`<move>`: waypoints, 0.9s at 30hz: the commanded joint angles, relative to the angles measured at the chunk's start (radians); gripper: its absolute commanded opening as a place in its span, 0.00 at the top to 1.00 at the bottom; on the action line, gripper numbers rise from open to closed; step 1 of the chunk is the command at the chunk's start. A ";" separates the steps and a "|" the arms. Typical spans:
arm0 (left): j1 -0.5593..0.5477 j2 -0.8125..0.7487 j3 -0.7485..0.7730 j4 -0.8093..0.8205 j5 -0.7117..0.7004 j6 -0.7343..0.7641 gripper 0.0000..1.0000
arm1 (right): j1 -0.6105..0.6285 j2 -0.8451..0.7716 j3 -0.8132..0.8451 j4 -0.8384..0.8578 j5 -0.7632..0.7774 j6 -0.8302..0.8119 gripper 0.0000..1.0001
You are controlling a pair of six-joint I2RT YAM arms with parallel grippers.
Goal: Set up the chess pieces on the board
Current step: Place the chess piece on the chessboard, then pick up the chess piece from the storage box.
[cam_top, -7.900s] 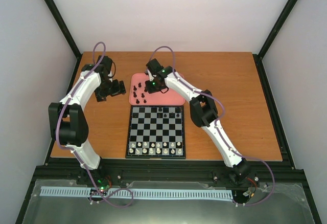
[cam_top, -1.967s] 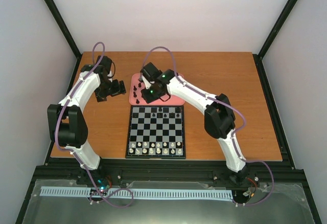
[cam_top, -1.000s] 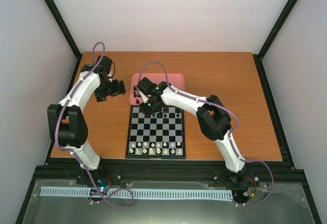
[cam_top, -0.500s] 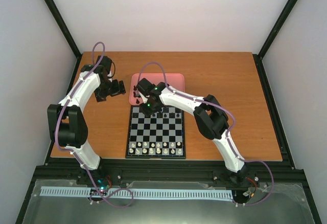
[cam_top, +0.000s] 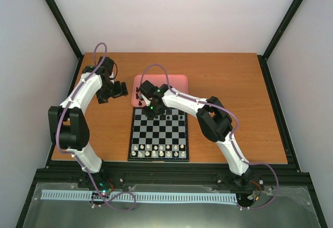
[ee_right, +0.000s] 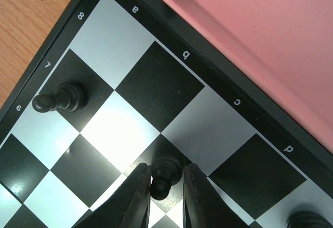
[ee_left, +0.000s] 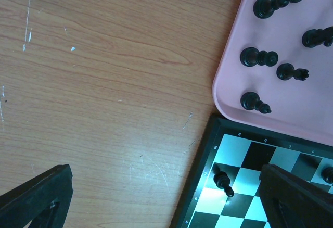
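Observation:
My right gripper (ee_right: 166,186) is down over the far left part of the board (cam_top: 158,133), just opening around a black pawn (ee_right: 165,176) that stands on a dark square in the second row from the far edge. Another black pawn (ee_right: 60,100) stands two squares to its left. Several black pieces (ee_left: 258,57) lie on the pink tray (cam_top: 178,80) behind the board. My left gripper (ee_left: 166,207) is open and empty over the bare table left of the tray; it also shows in the top view (cam_top: 120,89).
White pieces (cam_top: 158,150) fill the board's two near rows. A few black pieces (cam_top: 174,116) stand in its far rows. The right arm reaches across the tray's front edge. Wooden table (cam_top: 229,108) extends to the right of the board.
My right gripper has come from the tray down onto the board's far left squares with a black pawn between its fingers. The left arm has not moved.

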State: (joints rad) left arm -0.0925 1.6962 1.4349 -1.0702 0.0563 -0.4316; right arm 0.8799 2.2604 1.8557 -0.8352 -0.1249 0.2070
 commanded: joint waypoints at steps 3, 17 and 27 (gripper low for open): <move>-0.002 -0.015 0.024 0.002 0.005 -0.006 0.00 | 0.002 -0.049 0.002 -0.007 -0.001 -0.012 0.80; -0.002 -0.028 0.019 0.003 0.004 -0.006 0.00 | 0.002 -0.044 0.106 -0.059 -0.013 -0.022 0.68; -0.001 -0.041 0.009 0.004 0.001 -0.004 0.00 | -0.010 0.011 0.186 -0.082 -0.049 -0.016 0.69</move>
State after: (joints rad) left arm -0.0925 1.6920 1.4349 -1.0702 0.0566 -0.4316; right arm 0.8764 2.2593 1.9953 -0.9028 -0.1699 0.1970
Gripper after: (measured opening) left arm 0.999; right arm 0.313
